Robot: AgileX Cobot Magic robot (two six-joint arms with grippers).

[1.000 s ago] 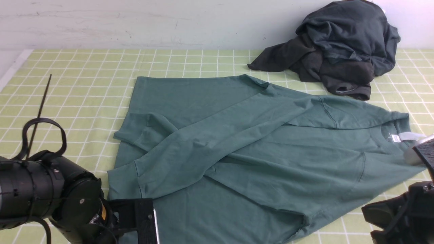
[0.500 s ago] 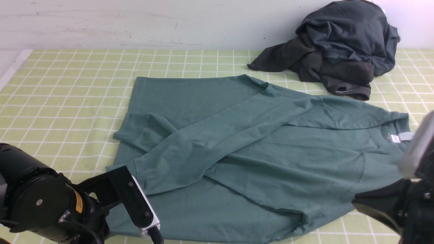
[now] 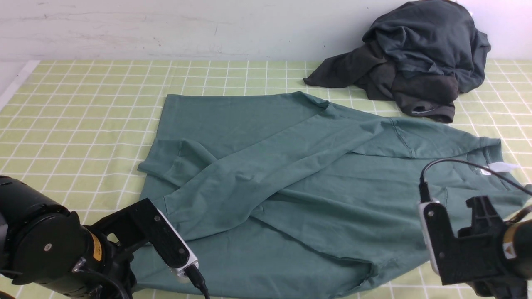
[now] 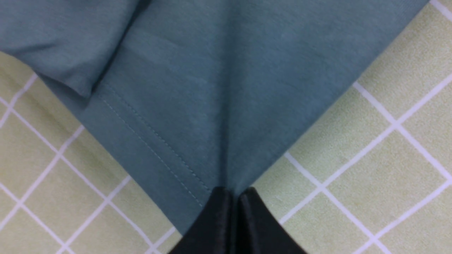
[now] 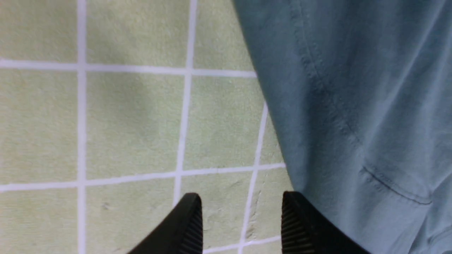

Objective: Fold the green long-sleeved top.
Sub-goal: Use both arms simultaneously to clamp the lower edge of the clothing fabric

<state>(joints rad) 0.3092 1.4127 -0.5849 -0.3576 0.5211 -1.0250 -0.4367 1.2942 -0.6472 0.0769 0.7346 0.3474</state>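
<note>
The green long-sleeved top (image 3: pixel 316 182) lies spread on the checked tablecloth, collar and white neck label (image 3: pixel 501 167) to the right, hem to the left. One sleeve (image 3: pixel 249 178) is laid slantwise across its body. The left wrist view shows my left gripper (image 4: pixel 235 192) shut on a hem corner of the top (image 4: pixel 212 106), with a crease running up from the pinch. My right gripper (image 5: pixel 242 203) stands open just above the cloth beside the top's edge (image 5: pixel 353 106), nothing between its fingers. Both grippers' fingertips are hidden behind their arms in the front view.
A dark charcoal-grey clothing heap (image 3: pixel 415 58) sits at the back right against the wall. The yellow-green checked tablecloth (image 3: pixel 83 104) covers the table. My left arm (image 3: pixel 41 249) fills the front left corner, my right arm (image 3: pixel 469 249) the front right.
The right arm has swung down to the front right by the top's shoulder, and its gripper has opened. The left arm turned and settled at the hem corner, its gripper closing on it.
</note>
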